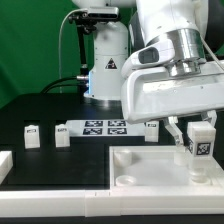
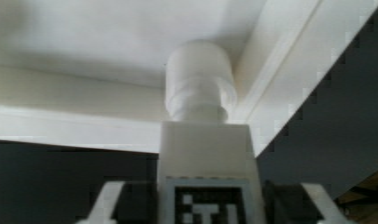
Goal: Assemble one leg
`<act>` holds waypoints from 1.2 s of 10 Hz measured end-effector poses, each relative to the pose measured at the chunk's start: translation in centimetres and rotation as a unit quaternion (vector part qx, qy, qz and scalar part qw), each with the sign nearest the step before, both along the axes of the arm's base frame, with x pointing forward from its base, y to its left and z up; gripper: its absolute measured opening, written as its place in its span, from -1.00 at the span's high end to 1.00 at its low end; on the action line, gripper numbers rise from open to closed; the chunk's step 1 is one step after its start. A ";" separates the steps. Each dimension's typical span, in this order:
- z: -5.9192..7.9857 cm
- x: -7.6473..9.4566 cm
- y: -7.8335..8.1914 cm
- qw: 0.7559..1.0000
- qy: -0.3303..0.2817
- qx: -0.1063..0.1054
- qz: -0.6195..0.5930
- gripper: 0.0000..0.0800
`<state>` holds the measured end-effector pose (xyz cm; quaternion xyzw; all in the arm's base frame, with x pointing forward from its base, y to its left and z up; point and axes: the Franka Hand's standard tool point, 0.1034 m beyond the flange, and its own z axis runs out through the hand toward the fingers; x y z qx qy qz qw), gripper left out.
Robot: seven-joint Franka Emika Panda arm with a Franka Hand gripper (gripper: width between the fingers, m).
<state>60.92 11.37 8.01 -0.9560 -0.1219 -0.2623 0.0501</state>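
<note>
Item inspected: the leg point(image 2: 204, 150); it is clenched between the two fingers of the gripper point(image 1: 199, 137), tag face toward the wrist camera and round stub end pointing down. It hangs over the corner of the white tray-like slab point(image 1: 60, 195) at the exterior view's right, just beside the raised rim. Judged purpose: a grip on the block body leaves the stub free to enter a corner socket; the upright hold suits a straight descent. The wrist view shows the stub reaching toward the inner corner; whether it touches the slab floor or is seated cannot be told.

Surroundings: another socket point(image 1: 128, 180) shows open in the slab's near corner on the exterior view's left; three loose legs stand on the dark table, two point(image 1: 32, 135) point(image 1: 62, 135) left of the marker board point(image 1: 100, 127), one point(image 1: 151, 127) at its right end. All are well apart from the held leg; none obstructs. The only hazard noted is the rim wall close beside the stub; a slight offset could land it on the rim.
</note>
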 end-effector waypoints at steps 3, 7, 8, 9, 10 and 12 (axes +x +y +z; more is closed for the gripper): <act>-1.3 -0.3 0.1 1.000 -0.001 0.002 -0.001 0.28; -1.9 -0.5 0.1 1.000 -0.022 0.003 -0.006 0.28; -2.1 -0.5 0.2 1.000 -0.017 0.003 -0.005 0.28; -2.1 -0.6 0.2 1.000 -0.015 0.003 -0.005 0.04; -2.1 -0.6 0.1 1.000 -0.015 0.003 -0.005 -0.41; -2.2 -0.6 0.1 1.000 -0.015 0.003 -0.005 -0.58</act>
